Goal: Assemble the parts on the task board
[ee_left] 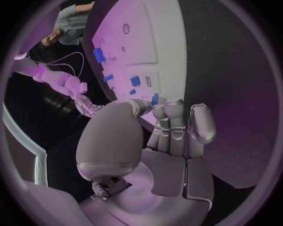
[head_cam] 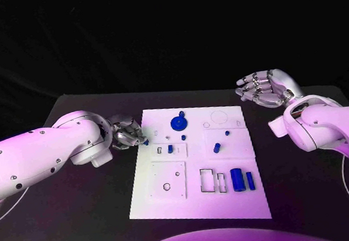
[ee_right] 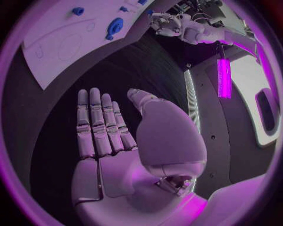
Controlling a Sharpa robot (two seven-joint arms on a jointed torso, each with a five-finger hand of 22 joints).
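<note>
Parts in blue sit across the white task board (head_cam: 171,200), and one small blue part (ee_left: 155,98) is pinched at the tips of the left hand's fingers (ee_left: 172,110), right at the board's left edge. The left hand (head_cam: 127,131) hangs there with its fingers curled in around that piece. The right hand (head_cam: 263,89) is raised off the far right corner of the board, holding nothing, its fingers (ee_right: 99,123) straight, side by side, the thumb set apart. On the board, a round blue disc (head_cam: 178,122) lies near the far edge, a small blue peg (head_cam: 217,148) near the middle, and two blue cylinders (head_cam: 242,180) stand side by side near the front right. The board lies in the middle of the black desk (head_cam: 67,227).
</note>
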